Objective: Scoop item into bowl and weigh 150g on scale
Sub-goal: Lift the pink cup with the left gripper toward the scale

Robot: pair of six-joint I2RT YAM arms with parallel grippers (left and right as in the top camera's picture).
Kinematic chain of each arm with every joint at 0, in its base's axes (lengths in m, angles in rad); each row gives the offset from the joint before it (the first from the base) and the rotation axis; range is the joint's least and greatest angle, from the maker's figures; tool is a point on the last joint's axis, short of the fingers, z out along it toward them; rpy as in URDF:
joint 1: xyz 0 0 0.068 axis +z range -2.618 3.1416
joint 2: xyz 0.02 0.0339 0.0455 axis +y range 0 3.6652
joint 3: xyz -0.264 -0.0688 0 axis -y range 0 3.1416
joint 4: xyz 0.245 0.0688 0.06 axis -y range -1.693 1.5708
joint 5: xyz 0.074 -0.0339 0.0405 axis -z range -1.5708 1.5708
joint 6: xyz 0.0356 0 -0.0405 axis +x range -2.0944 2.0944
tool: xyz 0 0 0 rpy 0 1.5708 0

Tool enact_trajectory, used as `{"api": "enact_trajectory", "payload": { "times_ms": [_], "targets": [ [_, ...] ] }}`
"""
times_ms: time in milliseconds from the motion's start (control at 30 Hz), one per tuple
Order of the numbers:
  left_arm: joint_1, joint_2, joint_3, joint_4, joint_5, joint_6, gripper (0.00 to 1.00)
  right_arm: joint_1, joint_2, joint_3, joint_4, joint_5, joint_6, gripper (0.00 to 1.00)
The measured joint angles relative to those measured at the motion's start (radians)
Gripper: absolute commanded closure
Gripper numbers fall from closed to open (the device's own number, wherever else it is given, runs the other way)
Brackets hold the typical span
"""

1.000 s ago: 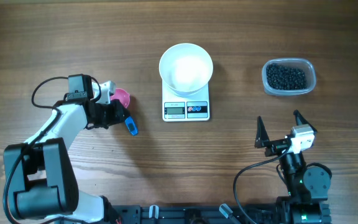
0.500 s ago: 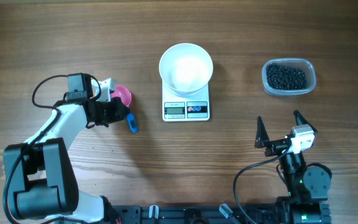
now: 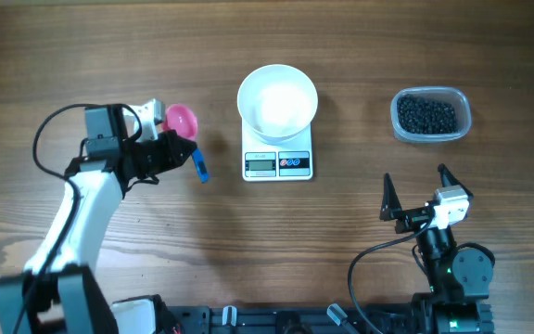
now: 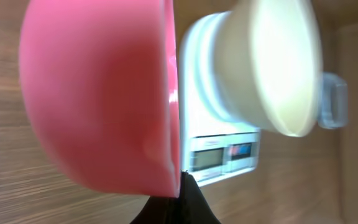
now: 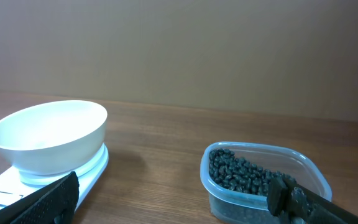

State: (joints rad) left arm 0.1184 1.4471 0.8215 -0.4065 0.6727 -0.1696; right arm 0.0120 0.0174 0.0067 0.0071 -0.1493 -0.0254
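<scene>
Filling clear tub (image 3: 399, 104): small, round, black pellets (image 3: 426, 115).

Brown with darker grain across the table (image 3: 341, 56). White on bowl (image 3: 277, 100) and scale (image 3: 306, 148), grey at its display (image 3: 260, 165), red and blue at its buttons (image 3: 293, 163). Black throughout the pellets (image 3: 425, 115), in a clear tub (image 3: 464, 116). Pink on the scoop (image 3: 182, 120), blue at its handle (image 3: 199, 165).

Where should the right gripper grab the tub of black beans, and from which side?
Probably pinch the tub's near wall at the rim, coming from above: it stands upright with no lid, and that wall faces the open right gripper.
</scene>
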Motion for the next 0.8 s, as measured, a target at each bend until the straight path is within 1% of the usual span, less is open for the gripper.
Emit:
{"api": "enact_trajectory", "payload": {
  "times_ms": [167, 367, 600, 800],
  "targets": [
    [0.000, -0.111, 0.000, 0.006, 0.106, -0.076, 0.96, 0.000, 0.000, 0.000, 0.000, 0.000, 0.000, 0.00],
    [0.000, -0.236, 0.000, 0.068, 0.266, -0.193, 0.96, 0.000, 0.000, 0.000, 0.000, 0.000, 0.000, 0.00],
    [0.000, -0.360, 0.000, 0.074, 0.346, -0.333, 0.96, 0.000, 0.000, 0.000, 0.000, 0.000, 0.000, 0.00],
    [0.000, -0.450, 0.000, 0.075, 0.403, -0.391, 0.96, 0.000, 0.000, 0.000, 0.000, 0.000, 0.000, 0.00]
  ]
}}
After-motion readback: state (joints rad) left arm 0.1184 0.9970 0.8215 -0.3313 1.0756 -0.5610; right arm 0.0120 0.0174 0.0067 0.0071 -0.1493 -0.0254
